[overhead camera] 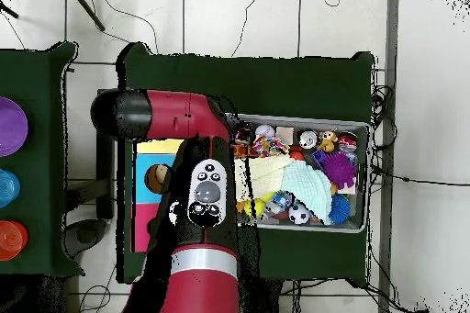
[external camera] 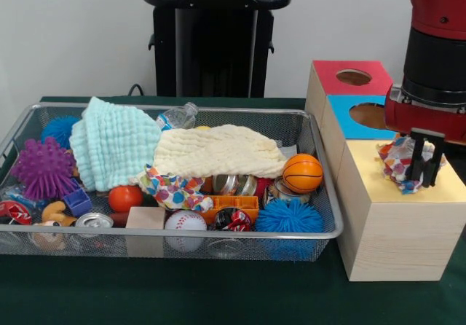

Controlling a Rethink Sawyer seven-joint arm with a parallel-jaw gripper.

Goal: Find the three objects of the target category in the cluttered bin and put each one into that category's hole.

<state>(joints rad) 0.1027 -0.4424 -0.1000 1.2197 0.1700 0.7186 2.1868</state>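
My gripper [external camera: 427, 159] is over the yellow-topped box [external camera: 378, 194] at the right, shut on a white fabric piece with bright dots [external camera: 395, 163]. The piece hangs just above the yellow top and hides the hole. A second dotted fabric piece [external camera: 172, 190] lies in the wire mesh bin [external camera: 218, 235], under the front edge of the cream-yellow towel [external camera: 218, 151]. I see no third dotted piece. In the overhead view my arm [overhead camera: 204, 190] covers the gripper and most of the boxes; a strip of the yellow top [overhead camera: 158, 147] shows.
The blue-topped box [external camera: 349, 124] and the red-topped box [external camera: 331, 77] stand behind the yellow one. The bin also holds a mint-green towel [external camera: 113, 146], a purple spiky ball [external camera: 42, 168], a basketball [external camera: 302, 173], a baseball [external camera: 185, 221], cans and blocks.
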